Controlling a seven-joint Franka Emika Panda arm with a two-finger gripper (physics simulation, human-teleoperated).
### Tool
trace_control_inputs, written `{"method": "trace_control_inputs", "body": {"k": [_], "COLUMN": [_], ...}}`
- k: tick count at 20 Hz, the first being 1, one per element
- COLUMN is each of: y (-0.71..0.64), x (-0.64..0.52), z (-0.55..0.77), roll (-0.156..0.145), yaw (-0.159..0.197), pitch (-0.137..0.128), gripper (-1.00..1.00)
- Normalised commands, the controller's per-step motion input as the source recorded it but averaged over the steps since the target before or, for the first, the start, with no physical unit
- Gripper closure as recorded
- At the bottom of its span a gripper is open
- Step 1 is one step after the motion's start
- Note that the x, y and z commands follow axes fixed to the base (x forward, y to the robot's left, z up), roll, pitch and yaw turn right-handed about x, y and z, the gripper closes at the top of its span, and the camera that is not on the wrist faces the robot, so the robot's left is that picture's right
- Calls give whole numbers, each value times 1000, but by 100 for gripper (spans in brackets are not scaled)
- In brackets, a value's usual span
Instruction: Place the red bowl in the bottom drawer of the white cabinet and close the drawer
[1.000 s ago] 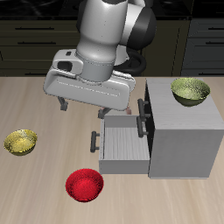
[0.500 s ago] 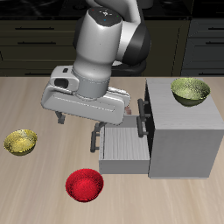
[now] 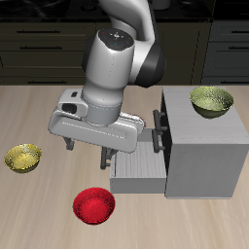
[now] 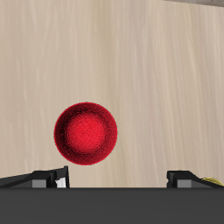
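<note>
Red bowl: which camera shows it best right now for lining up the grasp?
The wrist view: the red bowl sits whole and unobstructed on bare table, seen from straight above. The exterior view shows the bowl too, but small and at an angle, near the table's front edge.

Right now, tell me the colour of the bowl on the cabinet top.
Yellow-green bowl, seen best in the exterior view.

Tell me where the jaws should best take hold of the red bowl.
Probably on the rim of the red bowl, coming straight down from above. It sits upright and open on the table, apart from other things, so one finger can go inside the thin wall and one outside. The gripper hangs above it.
</note>
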Motion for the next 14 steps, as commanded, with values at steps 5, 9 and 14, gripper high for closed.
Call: {"method": "trace_control_inputs", "body": {"k": [5,9,14], "y": [-26,-32,-3], "x": [25,-2,10], "z": [-284,-299,-282], "roll": [5,1,4], "yaw": [-29,-27,-36], "pitch": [16,10,-1], "gripper": [-100,-100,-100]}}
